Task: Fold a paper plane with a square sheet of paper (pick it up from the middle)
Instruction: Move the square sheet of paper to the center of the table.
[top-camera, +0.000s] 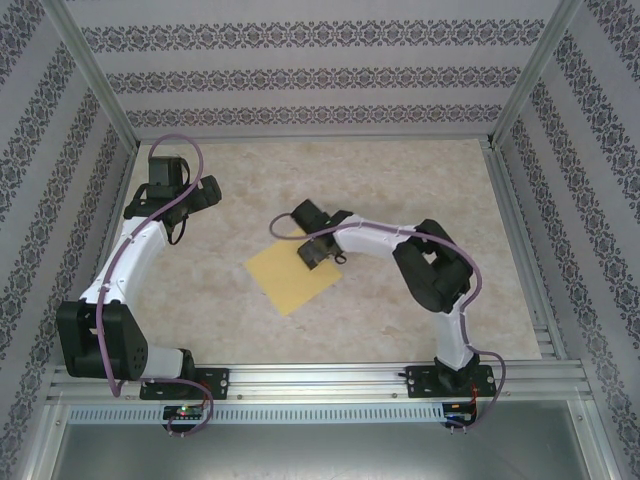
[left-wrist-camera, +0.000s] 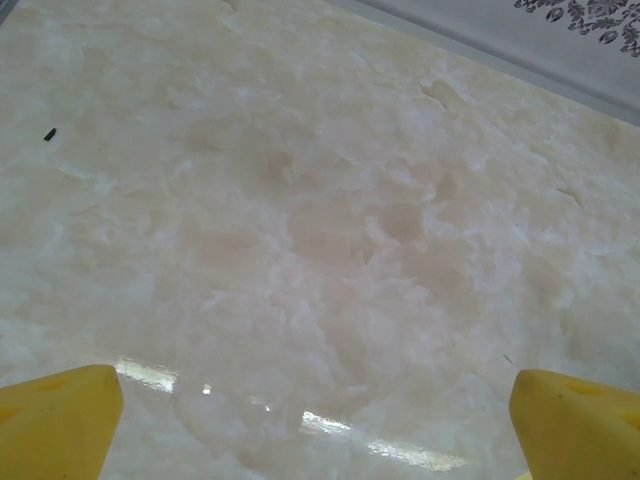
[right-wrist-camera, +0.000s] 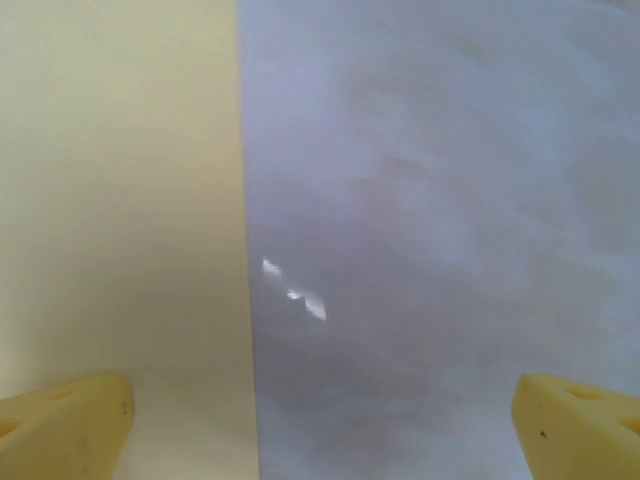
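Yellow square sheet of paper (top-camera: 288, 272) lies flat at centre of bench (top-camera: 400, 170). R fingers (right-wrist-camera: 60, 425) spread wide over its far edge. L fingers (left-wrist-camera: 55, 420) spread wide over bare bench, far left.

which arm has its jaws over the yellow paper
the right arm: its jaws hang over an edge of the square sheet of paper; the left arm has its over bare table

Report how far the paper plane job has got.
Done: nothing visible; the square sheet of paper lies flat and uncreased on the table. In hand: the right claw hangs open over the sheet's edge; the left claw is open over the table, away from the sheet. Left: picking it up and every fold.
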